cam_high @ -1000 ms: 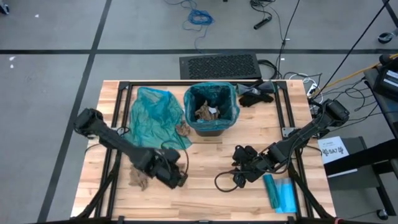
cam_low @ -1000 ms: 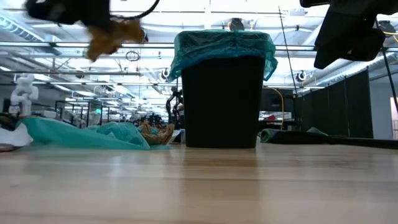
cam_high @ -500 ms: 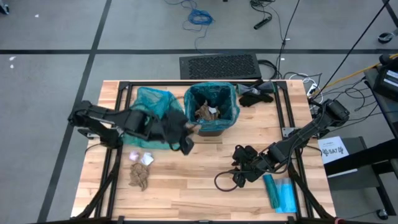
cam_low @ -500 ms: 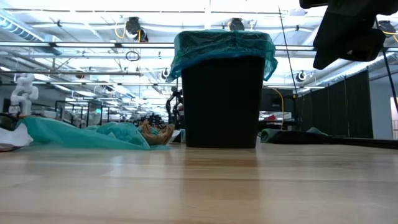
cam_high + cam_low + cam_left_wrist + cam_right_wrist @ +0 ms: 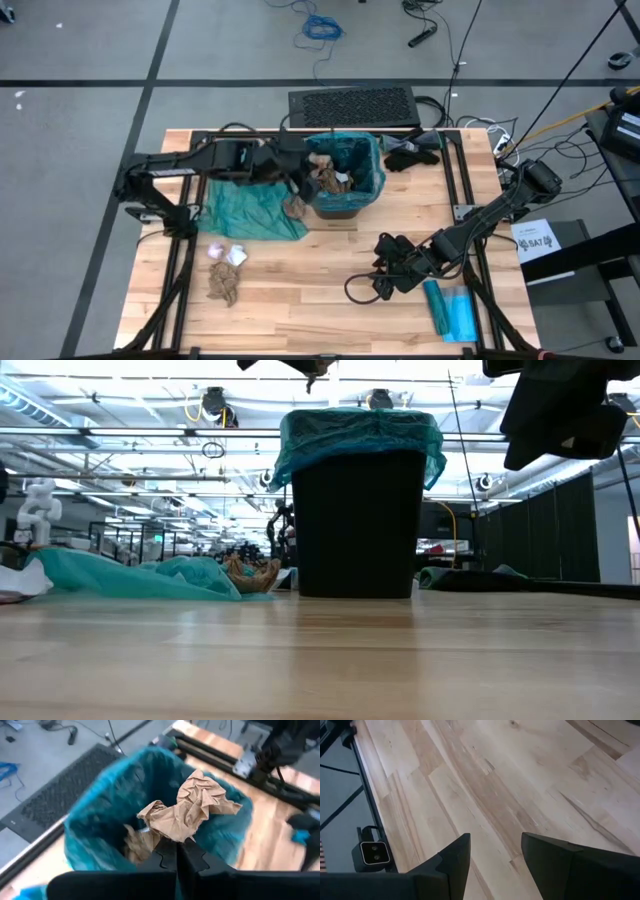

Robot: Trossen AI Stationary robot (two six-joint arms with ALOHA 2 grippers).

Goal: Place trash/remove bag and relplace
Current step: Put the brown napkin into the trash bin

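A black bin (image 5: 340, 178) lined with a teal bag (image 5: 95, 805) stands on the table at the far middle, with brown and white trash wads inside (image 5: 330, 180). My left gripper (image 5: 303, 166) hovers over the bin's left rim, shut on a crumpled brown paper wad (image 5: 192, 810); the low view shows it above the bin's top (image 5: 300, 365). My right gripper (image 5: 385, 277) hangs open over bare wood at the near right, nothing between its fingers (image 5: 492, 862). My left gripper pinches the brown wad by its lower edge (image 5: 175, 836) between its two shut fingertips. The fingers slant downward from the table's left side. The wad sticks out beyond the fingertips, lifted clear above the bag's open mouth.
A loose teal bag (image 5: 245, 195) lies spread left of the bin, a brown wad (image 5: 295, 208) at its edge. A pale wad (image 5: 226, 253) and a brown wad (image 5: 224, 285) lie at the near left. A blue packet (image 5: 452, 310) lies near right, black cloth (image 5: 410, 155) far right.
My left gripper, shut on the brown wad throughout, has risen and swung from the near left of the table toward the far edge, rolling as it went, until it reached the bin's left rim. My right arm has kept still.
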